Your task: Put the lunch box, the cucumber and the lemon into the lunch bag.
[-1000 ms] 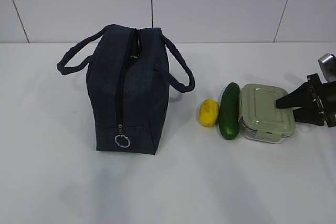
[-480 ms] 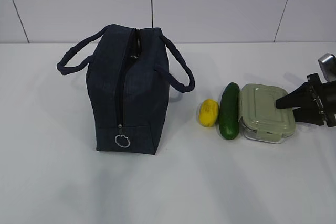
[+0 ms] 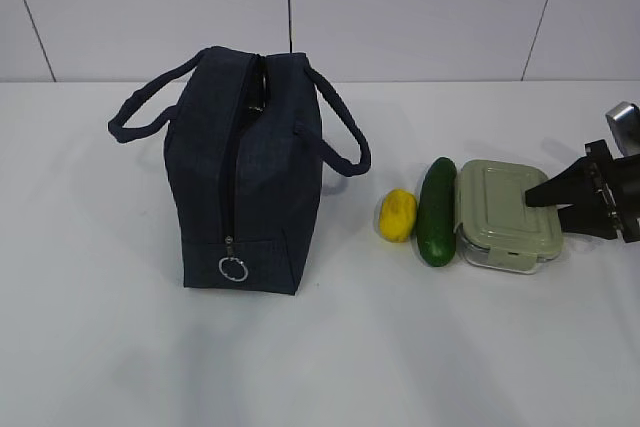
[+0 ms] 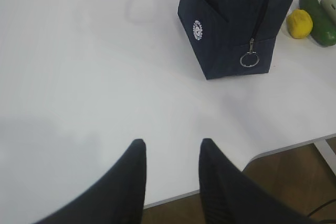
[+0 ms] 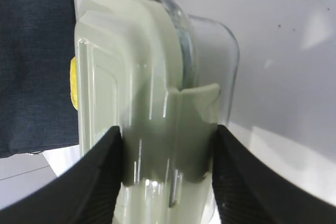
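The lunch box (image 3: pixel 505 212), clear glass with a sage-green lid, rests on the table at the right. My right gripper (image 3: pixel 553 205) is shut on its right end, with one finger on the lid and one under the base; in the right wrist view both pads (image 5: pixel 107 171) press the lunch box (image 5: pixel 131 77). The cucumber (image 3: pixel 437 210) lies against the box's left side, and the lemon (image 3: pixel 397 215) lies left of it. The navy lunch bag (image 3: pixel 250 167) stands left of centre, its ring pull (image 3: pixel 233 268) low on the near end. My left gripper (image 4: pixel 170 142) is open and empty, well short of the bag (image 4: pixel 231 19).
The white table (image 3: pixel 330 347) ends at a tiled wall behind. In the left wrist view the table's front edge (image 4: pixel 283 148) runs just past my left fingertips, with brown floor below. The bag's two loop handles (image 3: pixel 345 137) stick out to either side.
The right jaws closed slightly onto the lunch box. Bag, lemon, cucumber and box have stayed in place.
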### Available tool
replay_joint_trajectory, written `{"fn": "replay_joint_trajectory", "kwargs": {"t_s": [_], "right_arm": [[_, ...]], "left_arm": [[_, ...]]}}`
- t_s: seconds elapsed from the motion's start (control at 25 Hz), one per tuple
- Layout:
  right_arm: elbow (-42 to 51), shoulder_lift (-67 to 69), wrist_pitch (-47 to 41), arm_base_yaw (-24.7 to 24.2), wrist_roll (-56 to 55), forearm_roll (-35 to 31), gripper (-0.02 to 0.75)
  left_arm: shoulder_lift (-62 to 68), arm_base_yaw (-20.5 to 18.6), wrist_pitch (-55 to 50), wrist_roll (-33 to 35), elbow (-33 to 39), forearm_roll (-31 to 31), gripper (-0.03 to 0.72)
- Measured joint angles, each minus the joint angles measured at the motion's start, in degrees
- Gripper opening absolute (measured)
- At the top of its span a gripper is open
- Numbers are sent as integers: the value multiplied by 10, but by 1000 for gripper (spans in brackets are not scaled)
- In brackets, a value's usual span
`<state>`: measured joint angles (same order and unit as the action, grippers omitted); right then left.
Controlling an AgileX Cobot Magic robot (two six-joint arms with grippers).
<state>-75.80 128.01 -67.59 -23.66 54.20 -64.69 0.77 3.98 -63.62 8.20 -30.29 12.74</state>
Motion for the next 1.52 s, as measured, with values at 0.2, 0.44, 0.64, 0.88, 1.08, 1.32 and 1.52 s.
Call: {"fn": "replay_joint_trajectory", "kwargs": {"t_s": [0.2,0.44,0.64,0.88,1.08,1.32,1.52], "right_arm": [[0,0,0,0,0,1,386],[0,0,0,0,-2,1,383],[0,0,-1,0,-12,3,382],[0,0,-1,0,-24,5,380],[0,0,-1,0,-27,7,380],[0,-7,-1,0,-29,12,379],[0,-7,-1,0,-30,16,379]], "left_arm": [[0,0,0,0,0,0,244],[0,0,0,0,0,0,244],[0,0,0,0,0,0,244],[0,0,0,0,0,0,244],[0,0,0,0,0,0,244],[0,0,0,0,0,0,244],[0,0,0,0,0,0,244]]}}
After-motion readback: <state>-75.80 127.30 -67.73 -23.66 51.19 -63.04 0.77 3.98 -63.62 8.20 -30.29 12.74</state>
